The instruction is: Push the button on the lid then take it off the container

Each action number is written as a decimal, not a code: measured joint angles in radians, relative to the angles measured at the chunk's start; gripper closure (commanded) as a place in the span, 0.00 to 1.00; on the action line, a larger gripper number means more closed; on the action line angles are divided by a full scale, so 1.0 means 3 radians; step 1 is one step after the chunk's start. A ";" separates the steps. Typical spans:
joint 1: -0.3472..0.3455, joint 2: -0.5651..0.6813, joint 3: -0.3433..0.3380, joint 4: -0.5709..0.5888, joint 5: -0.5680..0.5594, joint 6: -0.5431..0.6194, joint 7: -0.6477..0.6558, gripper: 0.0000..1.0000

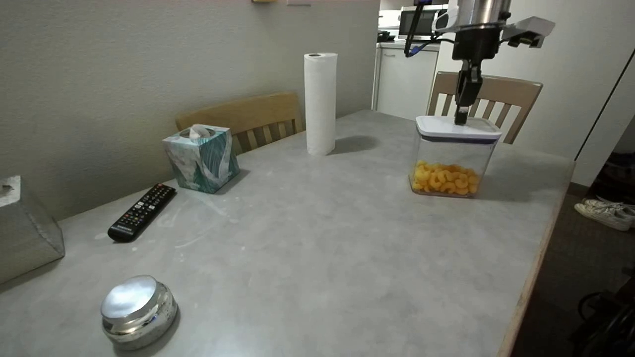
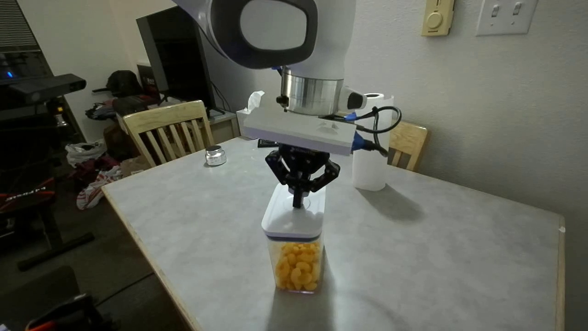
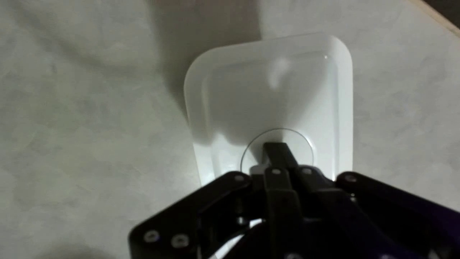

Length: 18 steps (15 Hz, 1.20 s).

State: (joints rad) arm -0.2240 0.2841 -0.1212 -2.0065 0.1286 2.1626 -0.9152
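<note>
- Jaws of the gripper (image 2: 298, 204) are drawn fully together and pointed down, with nothing gripped between them.
- Beneath the jaws, the round button (image 3: 301, 148) is partly covered by the fingertips (image 3: 277, 151); whether it is touched or pressed cannot be told.
- Around the button, below the jaws, the white lid (image 3: 266, 97) is seen in place on the clear container (image 1: 446, 154) in both exterior views.
- Lower down under the jaws, yellow curled snacks (image 1: 444, 179) are seen in the bottom of the container, which is stood upright on the table (image 1: 322, 248).
- Well apart from the jaws, the paper towel roll (image 1: 321, 104) is stood on end.
- Farther from the jaws, the tissue box (image 1: 203, 161) is placed with the remote (image 1: 141, 213) just beside it.
- Also well apart from the jaws, the shiny metal jar (image 1: 139, 312) is set on the table.
</note>
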 measured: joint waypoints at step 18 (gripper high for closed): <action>-0.0016 0.0047 0.0013 0.0035 0.0023 -0.0033 0.0395 0.60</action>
State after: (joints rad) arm -0.2288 0.2982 -0.1172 -1.9959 0.1355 2.1527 -0.7967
